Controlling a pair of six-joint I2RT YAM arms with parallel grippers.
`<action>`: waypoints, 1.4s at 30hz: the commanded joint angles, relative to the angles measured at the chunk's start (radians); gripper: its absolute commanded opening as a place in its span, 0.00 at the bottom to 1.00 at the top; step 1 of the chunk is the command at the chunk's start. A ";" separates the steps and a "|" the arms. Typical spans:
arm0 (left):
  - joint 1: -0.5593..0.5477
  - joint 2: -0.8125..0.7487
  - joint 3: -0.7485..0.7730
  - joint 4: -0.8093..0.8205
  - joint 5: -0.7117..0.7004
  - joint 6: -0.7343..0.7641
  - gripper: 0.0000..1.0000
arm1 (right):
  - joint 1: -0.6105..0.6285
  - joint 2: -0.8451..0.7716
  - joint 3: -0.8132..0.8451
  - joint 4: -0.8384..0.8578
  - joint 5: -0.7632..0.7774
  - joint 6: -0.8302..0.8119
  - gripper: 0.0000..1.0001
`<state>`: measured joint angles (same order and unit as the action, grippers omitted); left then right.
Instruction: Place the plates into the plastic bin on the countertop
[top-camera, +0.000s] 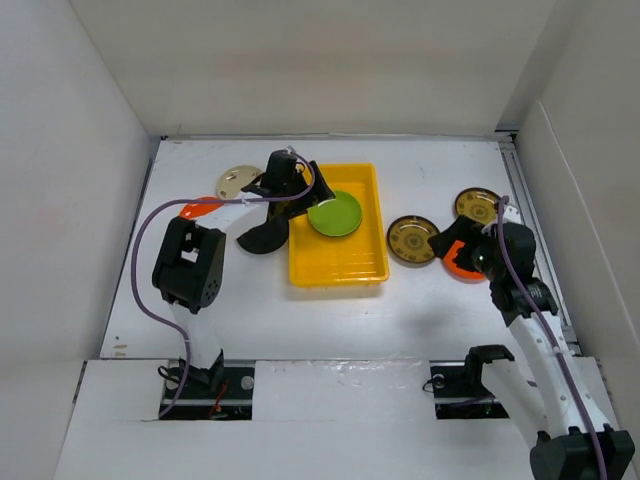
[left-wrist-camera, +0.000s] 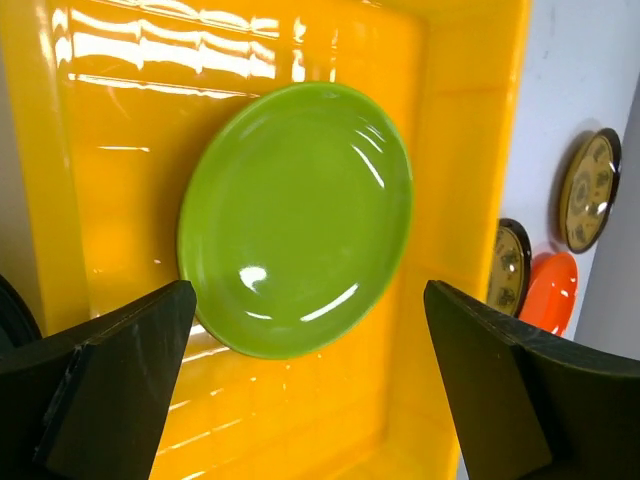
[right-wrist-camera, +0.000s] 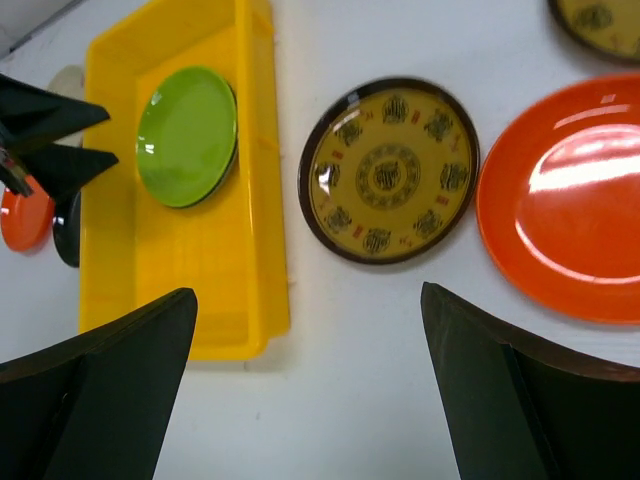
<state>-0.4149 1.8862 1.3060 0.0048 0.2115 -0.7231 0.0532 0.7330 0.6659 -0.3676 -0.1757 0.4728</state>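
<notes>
Green plate (left-wrist-camera: 295, 215) lies in the bin (left-wrist-camera: 460, 200) beneath the wide-open, empty left gripper (left-wrist-camera: 308, 297); the right gripper (right-wrist-camera: 308, 295), also wide and empty, should next take the orange plate (right-wrist-camera: 565, 200)

Left hand (left-wrist-camera: 308, 300), right hand (right-wrist-camera: 308, 300) open.

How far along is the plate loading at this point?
Done: a green plate lies in the bin. In hand: nothing; the left tool hangs open over that plate, the right tool open near a gold plate. Left: six plates on the counter: beige, orange and black left of the bin; that gold plate, a second gold and another orange to its right.
</notes>
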 joint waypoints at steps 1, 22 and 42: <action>-0.012 -0.105 0.039 -0.006 0.003 0.008 1.00 | 0.023 -0.035 -0.067 -0.033 0.007 0.102 0.99; -0.094 -0.512 0.015 -0.229 -0.285 0.157 1.00 | 0.086 0.477 -0.171 0.383 0.194 0.428 0.83; -0.069 -0.564 0.021 -0.315 -0.377 0.148 1.00 | 0.106 0.707 0.046 0.242 0.232 0.464 0.36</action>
<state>-0.4999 1.3727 1.2873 -0.2943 -0.1444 -0.5835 0.1471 1.4288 0.6491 -0.0956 0.0345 0.9298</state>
